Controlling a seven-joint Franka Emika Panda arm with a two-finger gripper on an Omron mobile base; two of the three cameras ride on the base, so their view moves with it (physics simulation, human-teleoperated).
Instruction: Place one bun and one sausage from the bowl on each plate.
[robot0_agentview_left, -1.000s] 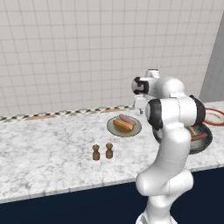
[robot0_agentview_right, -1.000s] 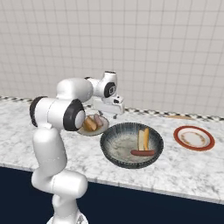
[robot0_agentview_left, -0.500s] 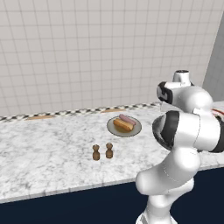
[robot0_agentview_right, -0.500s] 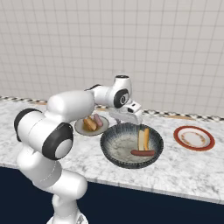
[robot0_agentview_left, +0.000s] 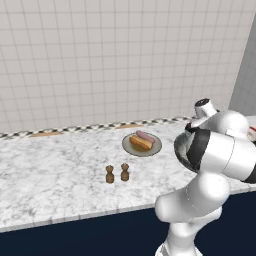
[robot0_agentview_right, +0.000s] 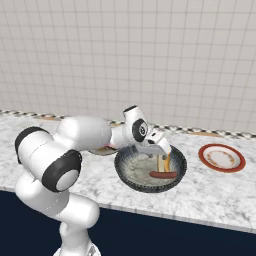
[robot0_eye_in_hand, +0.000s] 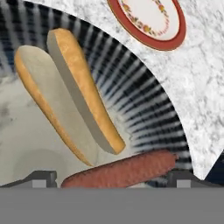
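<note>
With my fingers spread wide and holding nothing, my gripper (robot0_agentview_right: 163, 156) hovers over the bowl (robot0_agentview_right: 126, 175) near the counter's front edge. Bun (robot0_eye_in_hand: 65, 92) leans on the bowl's wall, split open; sausage (robot0_eye_in_hand: 120, 171) lies just beside it, right between my fingertips (robot0_eye_in_hand: 41, 178). Risk: they sit so close that closing could pinch both, or nudge the round sausage so it rolls off along the sloped inside. Another risk: clipping the bowl rim on the way down. Grey plate (robot0_agentview_left: 153, 149) near the back edge already carries a bun and sausage; red-rimmed plate (robot0_agentview_right: 239, 162) is bare. Speckled marble counter (robot0_agentview_left: 55, 170), pale tiled wall (robot0_agentview_left: 100, 60), two small brown shakers (robot0_agentview_left: 117, 173) toward the front.
</note>
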